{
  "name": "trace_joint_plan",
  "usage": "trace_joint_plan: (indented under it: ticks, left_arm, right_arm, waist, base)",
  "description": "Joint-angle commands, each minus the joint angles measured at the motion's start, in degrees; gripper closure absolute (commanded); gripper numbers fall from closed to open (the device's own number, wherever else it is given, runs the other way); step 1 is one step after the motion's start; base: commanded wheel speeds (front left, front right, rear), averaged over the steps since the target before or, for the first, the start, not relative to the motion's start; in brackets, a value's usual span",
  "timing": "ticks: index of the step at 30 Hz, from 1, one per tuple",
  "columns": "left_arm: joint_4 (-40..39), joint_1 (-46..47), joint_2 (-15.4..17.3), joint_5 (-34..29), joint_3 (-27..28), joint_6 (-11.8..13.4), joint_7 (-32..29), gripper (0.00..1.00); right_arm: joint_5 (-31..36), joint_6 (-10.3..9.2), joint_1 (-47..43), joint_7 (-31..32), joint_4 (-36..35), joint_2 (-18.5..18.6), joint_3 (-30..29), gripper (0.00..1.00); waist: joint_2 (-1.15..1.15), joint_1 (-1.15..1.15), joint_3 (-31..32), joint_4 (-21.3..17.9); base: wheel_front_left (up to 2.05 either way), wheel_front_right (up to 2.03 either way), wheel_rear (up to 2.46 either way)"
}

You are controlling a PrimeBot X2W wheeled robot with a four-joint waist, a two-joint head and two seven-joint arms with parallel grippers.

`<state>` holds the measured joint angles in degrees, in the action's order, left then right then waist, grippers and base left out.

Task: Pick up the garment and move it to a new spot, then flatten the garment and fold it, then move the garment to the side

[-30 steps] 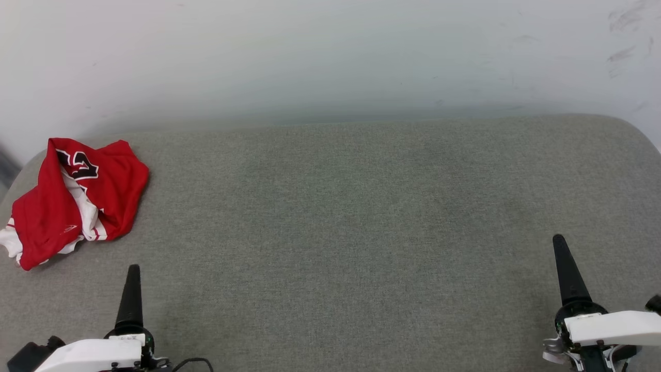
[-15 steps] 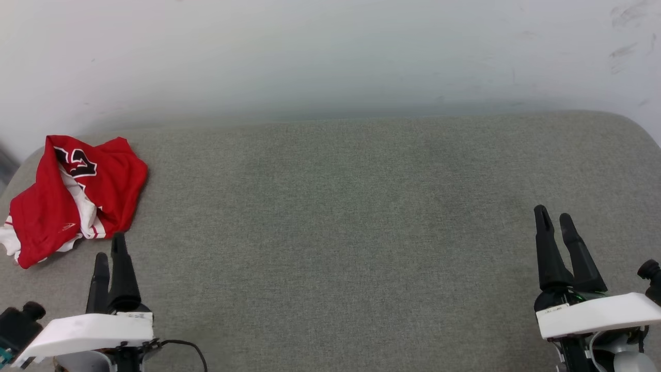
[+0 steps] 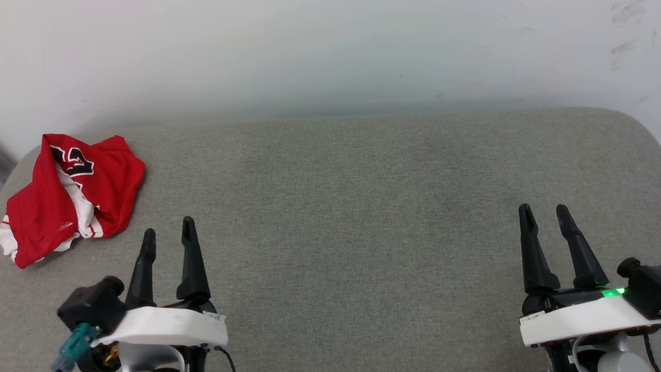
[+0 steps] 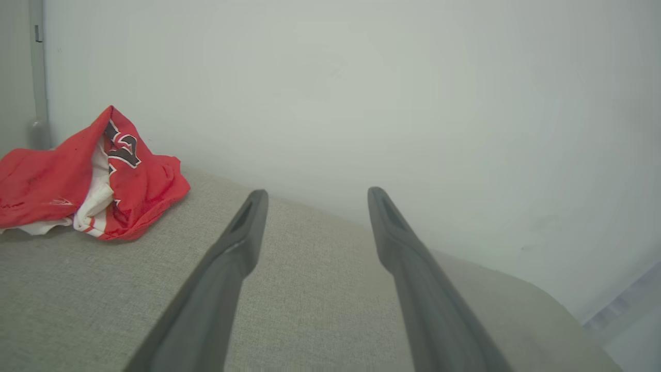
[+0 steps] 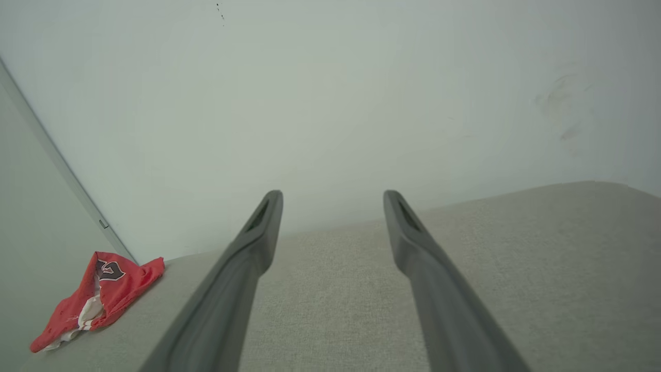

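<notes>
The garment (image 3: 72, 196) lies crumpled at the far left corner of the grey padded table (image 3: 341, 206); it is red with white sleeve cloth and black white-outlined numerals on top. It also lies at the left of the left wrist view as the garment (image 4: 88, 181) and low left in the right wrist view as the garment (image 5: 98, 294). My left gripper (image 3: 169, 231) stands open near the front left, to the right of and nearer than the garment, holding nothing. My right gripper (image 3: 544, 214) stands open at the front right, far from the garment, with nothing between its fingers.
A pale wall (image 3: 330, 57) rises directly behind the table's far edge. The table has rounded corners at the far left and far right. A wide stretch of grey cloth surface lies between the two grippers.
Both grippers have stayed open. The left gripper has shifted right and forward; the right has risen a little into view. The garment has not moved on the table.
</notes>
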<state>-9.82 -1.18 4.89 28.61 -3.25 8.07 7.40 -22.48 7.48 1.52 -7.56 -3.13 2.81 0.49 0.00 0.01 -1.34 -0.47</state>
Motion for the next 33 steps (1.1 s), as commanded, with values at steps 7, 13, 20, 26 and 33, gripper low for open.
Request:
trace_joint_plan:
  ticks: [7,13,20,26,33]
  left_arm:
    - [0.86,-0.6,3.68,-3.66,-7.49,2.44,1.59,0.0]
    - [1.29,-0.44,5.47,-6.92,-10.77,2.97,2.47,0.0]
    - [2.06,0.05,7.2,-11.96,-13.94,6.41,3.41,0.0]
    - [1.98,0.13,7.96,-13.07,-16.34,8.32,4.18,0.0]
    - [0.61,-1.98,4.91,-11.37,-12.2,4.44,5.04,0.0]
  right_arm:
    - [7.12,0.01,-0.69,-1.41,0.18,0.12,0.05,0.0]
    - [10.98,0.01,-0.97,-2.27,0.51,0.12,-0.43,0.0]
    - [15.06,0.01,-1.44,-3.25,1.1,0.12,-0.45,0.0]
    - [17.07,0.01,-1.59,-4.01,1.42,0.12,0.15,0.0]
    - [14.56,0.01,-1.83,-4.82,1.86,0.12,0.01,0.0]
  waist:
    - [0.0,-0.01,0.08,-0.27]
    - [0.0,-0.01,0.06,-0.5]
    - [0.0,-0.01,0.02,-0.78]
    - [0.0,-0.01,-0.04,-0.87]
    - [0.0,-0.01,-0.15,-0.84]
  base:
    - [0.0,0.0,0.0]
    - [0.0,0.0,0.0]
    - [0.0,0.0,0.0]
    - [0.0,0.0,0.0]
    - [0.0,0.0,0.0]
